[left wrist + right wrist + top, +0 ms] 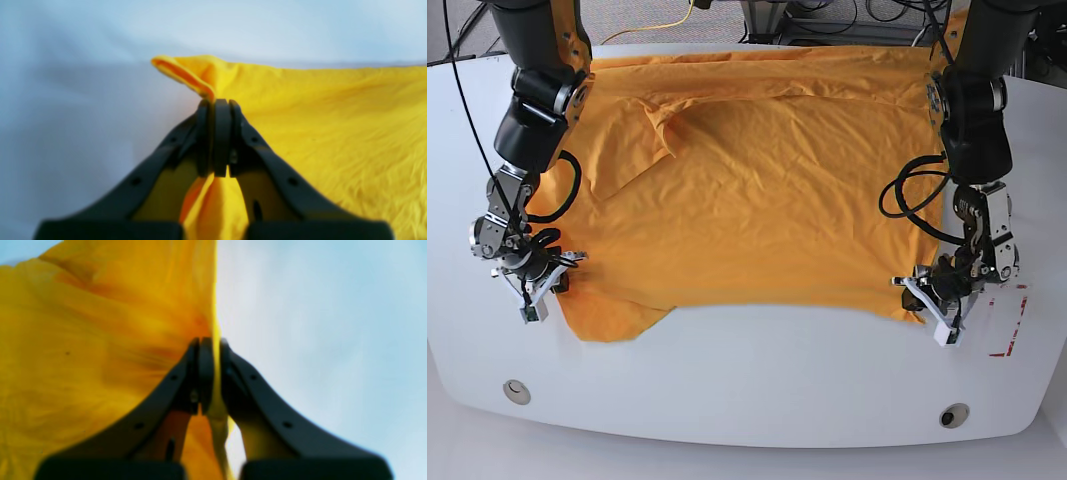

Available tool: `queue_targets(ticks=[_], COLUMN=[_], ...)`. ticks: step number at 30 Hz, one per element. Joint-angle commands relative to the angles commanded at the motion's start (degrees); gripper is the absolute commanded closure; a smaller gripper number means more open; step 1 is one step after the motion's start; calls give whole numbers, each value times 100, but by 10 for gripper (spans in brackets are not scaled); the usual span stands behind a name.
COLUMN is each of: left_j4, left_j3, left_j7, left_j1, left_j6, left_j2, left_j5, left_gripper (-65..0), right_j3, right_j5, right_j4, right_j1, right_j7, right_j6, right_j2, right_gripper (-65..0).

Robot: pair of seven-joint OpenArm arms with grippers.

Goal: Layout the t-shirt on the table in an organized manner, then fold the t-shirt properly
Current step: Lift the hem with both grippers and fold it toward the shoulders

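Left gripper [218,103] jaws clamped on t-shirt [757,190] corner | right gripper [210,341] likewise

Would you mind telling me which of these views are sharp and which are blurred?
Base view: sharp, even lighting, t-shirt wrinkles crisp. Left wrist view: soft; left gripper and cloth slightly blurred. Right wrist view: blurriest, right gripper and fabric smeared, table featureless.

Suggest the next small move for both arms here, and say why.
Probably draw both end effectors slightly apart: the left end effector and right end effector each pinch a near corner of the wrinkly orange-yellow t-shirt, whose near hem sags unevenly on the glossy white table.
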Motion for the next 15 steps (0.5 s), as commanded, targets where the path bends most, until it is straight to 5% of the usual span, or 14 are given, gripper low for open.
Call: queue_targets(ticks=[7,15], left_j4=[923,1960], left_j3=[-457,-712], left_j7=[809,1697], left_j1=[264,747], left_j6=[-290,-897], left_j2=[-18,-26], left_j5=[0,9], left_gripper=[0,0], right_j3=[0,-9], right_j5=[0,0], right_j4=[1257,2611], right_j1=[-404,-1055], right_j7=[-738,-1538], right_j6=[0,0], right_j2=[-149,-316], right_gripper=[0,0])
